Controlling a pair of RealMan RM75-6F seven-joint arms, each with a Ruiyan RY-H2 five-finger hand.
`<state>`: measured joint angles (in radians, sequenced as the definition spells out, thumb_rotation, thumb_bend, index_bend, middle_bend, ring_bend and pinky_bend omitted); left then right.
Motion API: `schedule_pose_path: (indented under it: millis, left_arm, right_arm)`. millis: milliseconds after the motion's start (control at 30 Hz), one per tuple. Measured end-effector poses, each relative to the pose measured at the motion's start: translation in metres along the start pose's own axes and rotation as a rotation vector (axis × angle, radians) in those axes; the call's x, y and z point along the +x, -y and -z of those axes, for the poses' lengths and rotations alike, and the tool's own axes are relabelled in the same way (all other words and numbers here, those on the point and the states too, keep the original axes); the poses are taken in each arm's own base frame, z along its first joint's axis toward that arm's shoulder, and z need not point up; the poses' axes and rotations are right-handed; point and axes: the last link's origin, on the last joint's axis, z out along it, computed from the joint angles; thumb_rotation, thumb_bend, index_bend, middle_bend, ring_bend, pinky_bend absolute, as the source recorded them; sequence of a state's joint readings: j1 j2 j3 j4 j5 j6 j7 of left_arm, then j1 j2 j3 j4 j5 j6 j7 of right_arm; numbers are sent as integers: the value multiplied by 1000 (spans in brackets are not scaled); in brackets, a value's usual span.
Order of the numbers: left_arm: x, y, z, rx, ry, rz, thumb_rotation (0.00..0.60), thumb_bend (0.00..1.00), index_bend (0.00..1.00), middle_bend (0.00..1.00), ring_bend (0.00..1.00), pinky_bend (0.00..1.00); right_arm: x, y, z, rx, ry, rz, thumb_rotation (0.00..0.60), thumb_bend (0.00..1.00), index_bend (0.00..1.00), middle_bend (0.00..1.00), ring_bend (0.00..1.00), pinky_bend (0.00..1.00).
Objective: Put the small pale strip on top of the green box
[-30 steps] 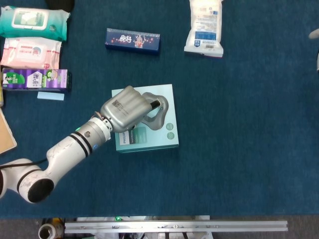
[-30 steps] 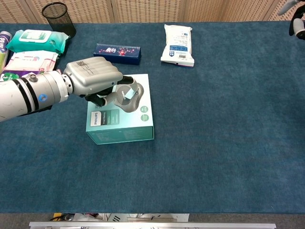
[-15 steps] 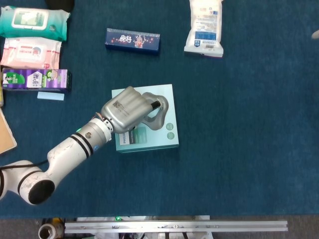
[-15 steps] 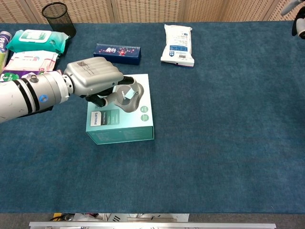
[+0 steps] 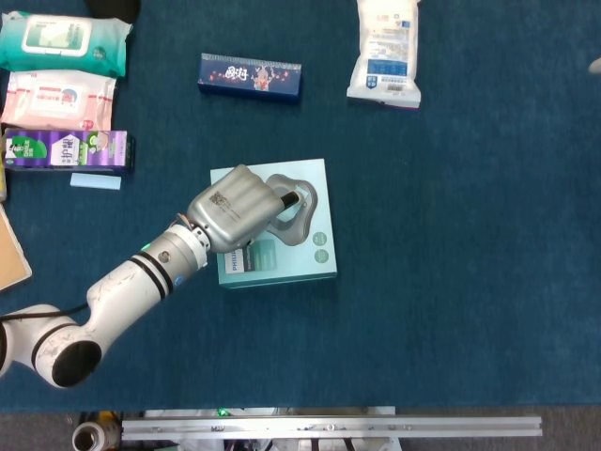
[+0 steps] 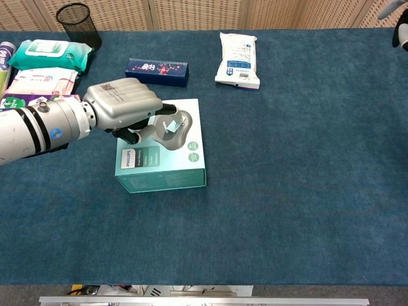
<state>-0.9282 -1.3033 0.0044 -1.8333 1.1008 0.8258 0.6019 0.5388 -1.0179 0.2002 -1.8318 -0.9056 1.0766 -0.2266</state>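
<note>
Pale strip point(image 6: 170, 125) sits by the parted fingers point(image 6: 167, 109) of the left hand point(image 6: 125, 107), on the green box point(image 6: 167, 171) lid

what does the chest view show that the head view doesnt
Only the chest view shows the whole black mesh cup, the wall panels behind the table and the pale strip at the left robot hand's fingertips over the green box. Only the head view shows a light blue strip on the cloth beside the purple pack. Both show the hand, box, navy box and white pouch.
</note>
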Motion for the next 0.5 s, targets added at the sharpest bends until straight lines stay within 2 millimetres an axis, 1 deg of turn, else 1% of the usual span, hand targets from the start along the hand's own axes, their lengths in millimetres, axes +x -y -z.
schedule_pose_path:
  millis: [133,333,500]
  left_arm:
    - [-2,0,-1,3,8,-1,600,807,219,1000,1000,966]
    - [3,1,-2,9,-12,16,600,807,219,1000,1000,966]
    - [2,2,-3,13,-8,14,600,807,219,1000,1000,966]
  right_arm:
    - [0,-1,1,-2,0,-4,600,585,305,574,595,732]
    - [1,-3,2,-5,-1,-3,600,585,305,574,595,732]
    - [1,-5,2,-9,-2,-4,600,585,304,574,595,732]
